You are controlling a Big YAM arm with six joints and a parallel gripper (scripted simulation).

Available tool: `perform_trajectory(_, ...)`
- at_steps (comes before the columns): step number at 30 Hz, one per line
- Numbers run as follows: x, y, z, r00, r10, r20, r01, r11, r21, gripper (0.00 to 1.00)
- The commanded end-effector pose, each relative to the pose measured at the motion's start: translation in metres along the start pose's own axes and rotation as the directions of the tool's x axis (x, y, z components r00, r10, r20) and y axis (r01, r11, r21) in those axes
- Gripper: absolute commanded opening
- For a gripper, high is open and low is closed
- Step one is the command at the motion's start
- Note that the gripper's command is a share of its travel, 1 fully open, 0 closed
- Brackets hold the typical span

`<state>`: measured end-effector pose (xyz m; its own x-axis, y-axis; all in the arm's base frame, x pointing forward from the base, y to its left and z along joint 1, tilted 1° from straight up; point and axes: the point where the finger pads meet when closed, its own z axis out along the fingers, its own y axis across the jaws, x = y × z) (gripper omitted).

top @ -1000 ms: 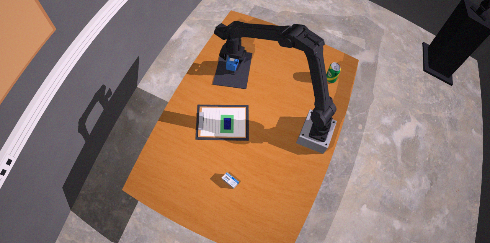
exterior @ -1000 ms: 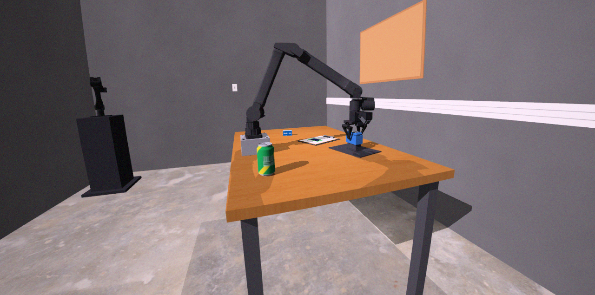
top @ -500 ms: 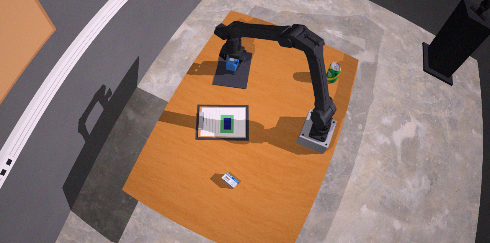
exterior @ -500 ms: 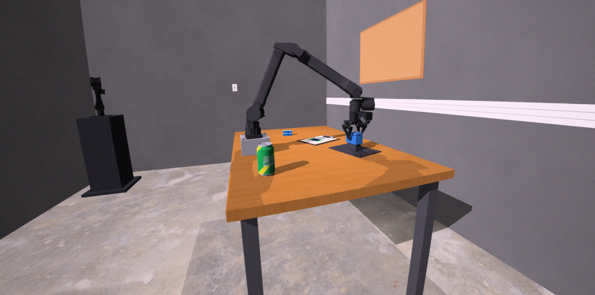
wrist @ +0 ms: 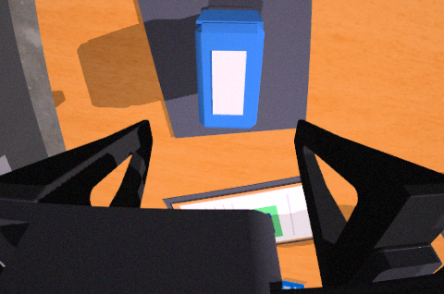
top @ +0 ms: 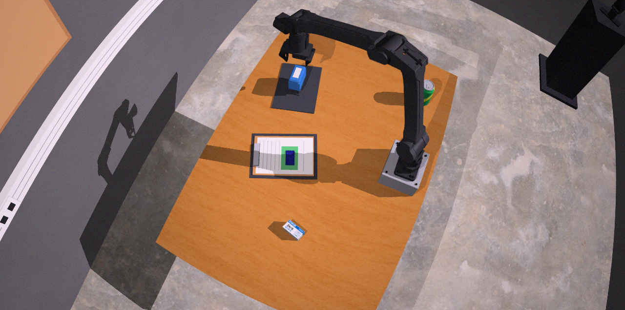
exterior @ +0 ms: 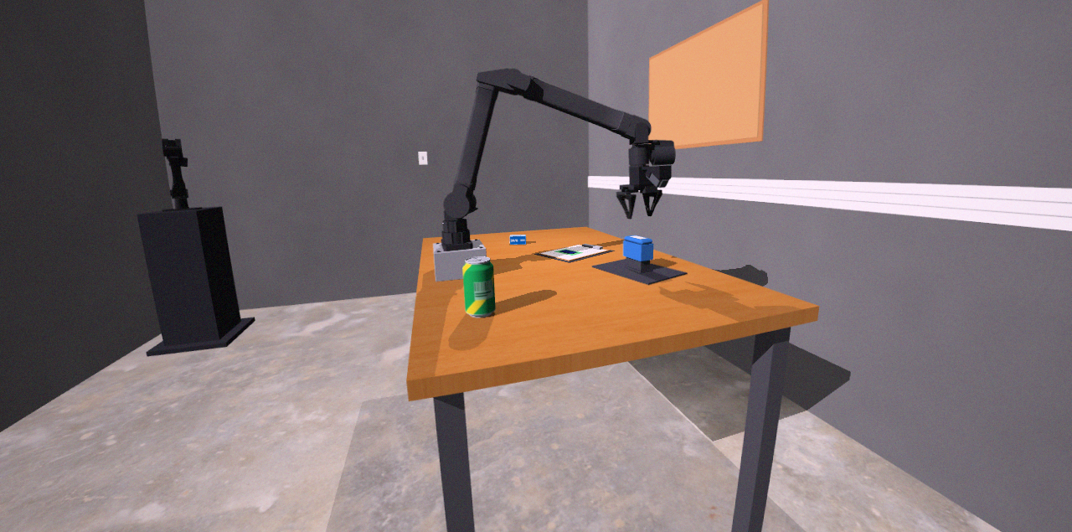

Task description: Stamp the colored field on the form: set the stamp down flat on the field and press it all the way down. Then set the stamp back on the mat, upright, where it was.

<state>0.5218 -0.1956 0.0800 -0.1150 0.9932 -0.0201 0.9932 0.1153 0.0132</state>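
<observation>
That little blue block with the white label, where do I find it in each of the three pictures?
Top: the blue stamp stands upper middle, just below the open gripper.
Exterior: the stamp is right of centre, under the gripper, which hangs apart from it.
Wrist: the stamp is centre, upper half.
Shared landmark: the dark mat beneath it.

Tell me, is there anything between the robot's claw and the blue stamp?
Nothing but air. In the exterior view the open gripper hangs above the blue stamp, which stands upright on the dark mat. They do not touch.
</observation>
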Motion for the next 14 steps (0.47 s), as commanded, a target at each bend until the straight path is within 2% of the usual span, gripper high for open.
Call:
perform_trajectory(1,-0.008,0.015,-0.002,1.000,0.002,0.001,-0.002,1.000,0.002,0.81)
perform_trajectory(2,0.003,-0.005,0.017,1.000,0.002,-0.025,-0.001,0.999,0.053,0.81)
perform_trajectory(6,0.003,-0.005,0.017,1.000,0.002,-0.025,-0.001,0.999,0.053,0.81)
perform_trajectory(7,0.002,-0.005,0.017,1.000,0.002,-0.024,-0.001,0.999,0.052,0.81)
perform_trajectory(8,-0.003,0.007,0.006,1.000,0.002,-0.010,-0.002,1.000,0.024,0.81)
perform_trajectory(9,-0.005,0.009,0.004,1.000,0.002,-0.007,-0.002,1.000,0.018,0.81)
perform_trajectory(11,-0.006,0.011,-0.015,1.000,0.003,0.009,-0.003,1.000,-0.015,0.81)
perform_trajectory(13,-0.006,0.011,-0.018,1.000,0.003,0.012,-0.003,1.000,-0.021,0.81)
perform_trajectory(14,-0.006,0.010,-0.012,1.000,0.003,0.006,-0.003,1.000,-0.009,0.81)
